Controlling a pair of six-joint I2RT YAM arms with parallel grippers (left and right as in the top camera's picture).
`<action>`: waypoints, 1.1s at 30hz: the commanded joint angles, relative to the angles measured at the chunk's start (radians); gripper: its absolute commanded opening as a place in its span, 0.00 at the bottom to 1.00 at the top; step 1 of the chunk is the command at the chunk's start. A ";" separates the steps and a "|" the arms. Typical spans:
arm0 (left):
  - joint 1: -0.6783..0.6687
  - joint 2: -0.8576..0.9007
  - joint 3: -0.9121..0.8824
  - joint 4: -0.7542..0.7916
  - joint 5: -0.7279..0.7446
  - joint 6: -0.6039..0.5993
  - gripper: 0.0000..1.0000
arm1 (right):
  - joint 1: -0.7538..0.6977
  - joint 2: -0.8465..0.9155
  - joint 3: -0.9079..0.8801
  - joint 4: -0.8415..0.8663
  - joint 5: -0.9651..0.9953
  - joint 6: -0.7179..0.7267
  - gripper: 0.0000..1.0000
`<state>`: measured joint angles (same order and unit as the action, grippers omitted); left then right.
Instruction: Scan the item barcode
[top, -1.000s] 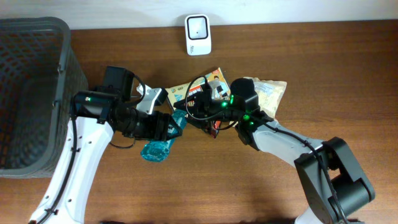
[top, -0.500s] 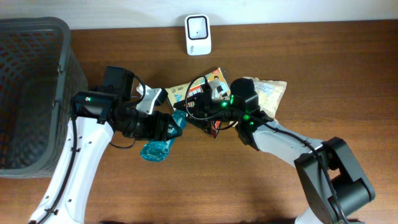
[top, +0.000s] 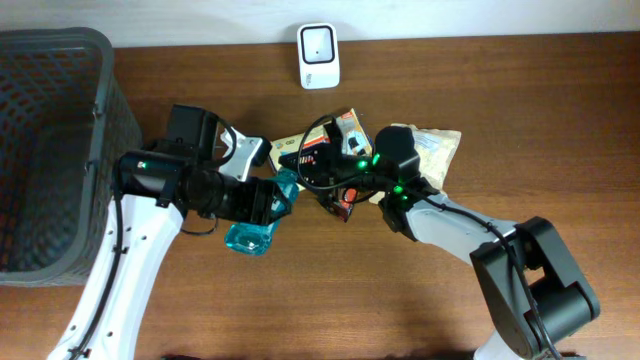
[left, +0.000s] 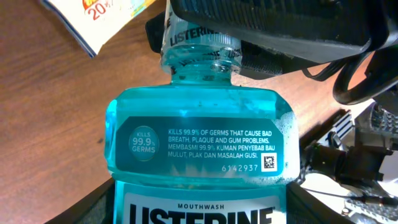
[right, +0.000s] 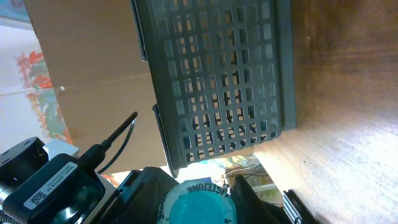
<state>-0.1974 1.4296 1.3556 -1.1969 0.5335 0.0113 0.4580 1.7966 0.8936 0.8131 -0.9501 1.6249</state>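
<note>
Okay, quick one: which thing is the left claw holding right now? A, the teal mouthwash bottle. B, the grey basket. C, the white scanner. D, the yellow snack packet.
A: the left claw is clamped around the mouthwash bottle, whose teal body and Listerine label fill the left wrist view.

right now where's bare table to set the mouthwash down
Widest free patch: the table right of the snack bag, out to the edge. Also the back strip between basket and scanner, and the front strip between left arm and right arm. Crowded: the middle, around the mouthwash bottle and packets.
</note>
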 joint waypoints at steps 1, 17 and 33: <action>0.022 -0.005 0.011 0.047 -0.139 -0.026 0.67 | -0.026 -0.016 0.009 0.014 -0.040 -0.076 0.17; 0.021 -0.007 0.198 0.053 -0.243 -0.015 0.80 | -0.061 -0.016 0.108 -0.249 -0.044 -0.366 0.15; 0.056 -0.007 0.198 0.052 -0.351 -0.020 0.82 | -0.054 -0.019 0.908 -1.787 0.813 -1.158 0.15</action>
<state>-0.1497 1.4303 1.5440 -1.1458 0.2005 0.0017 0.4000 1.8042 1.6157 -0.8749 -0.4129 0.5930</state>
